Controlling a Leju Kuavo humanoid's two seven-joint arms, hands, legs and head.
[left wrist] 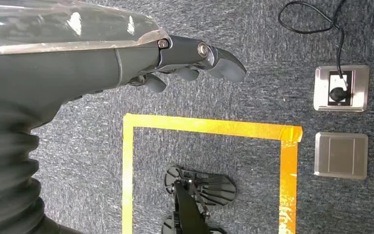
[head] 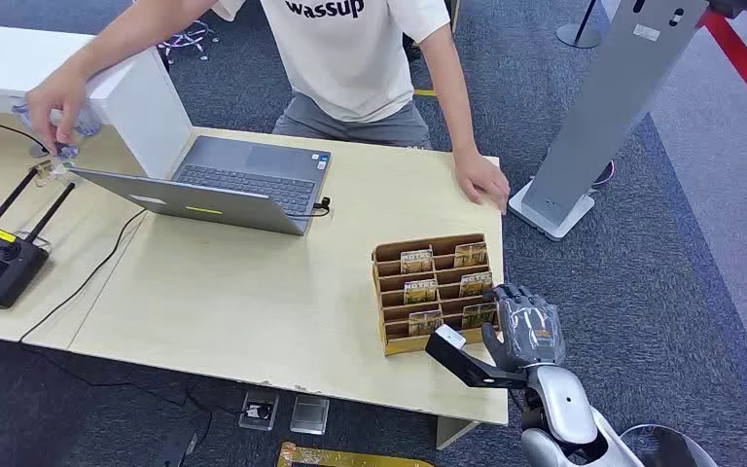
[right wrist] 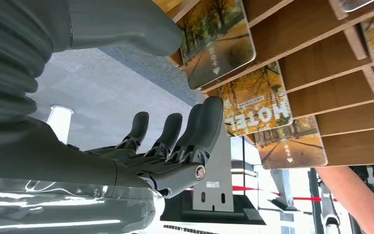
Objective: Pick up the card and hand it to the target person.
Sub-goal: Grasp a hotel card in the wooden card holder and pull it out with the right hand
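A wooden card holder [head: 383, 304] stands near the table's right front corner, with several autumn-picture cards in its slots. My right hand [head: 525, 326] is at the holder's right front corner, beside the nearest card [head: 479, 314], fingers spread and holding nothing. In the right wrist view the thumb [right wrist: 126, 24] and the dark fingers [right wrist: 175, 131] stand apart, close to a "HOTEL" card [right wrist: 255, 100] and its neighbours [right wrist: 219, 41]. My left hand [left wrist: 195, 61] hangs over the carpet, empty. A person in a white T-shirt [head: 350, 49] sits behind the table, one hand [head: 481, 180] on its edge.
An open laptop [head: 243, 180] sits mid-table, a black controller [head: 0, 263] at the left, a white box [head: 141, 97] behind. A grey kiosk stand [head: 613, 107] rises to the right. Yellow floor tape [left wrist: 209, 126] and floor sockets [left wrist: 341, 87] lie below.
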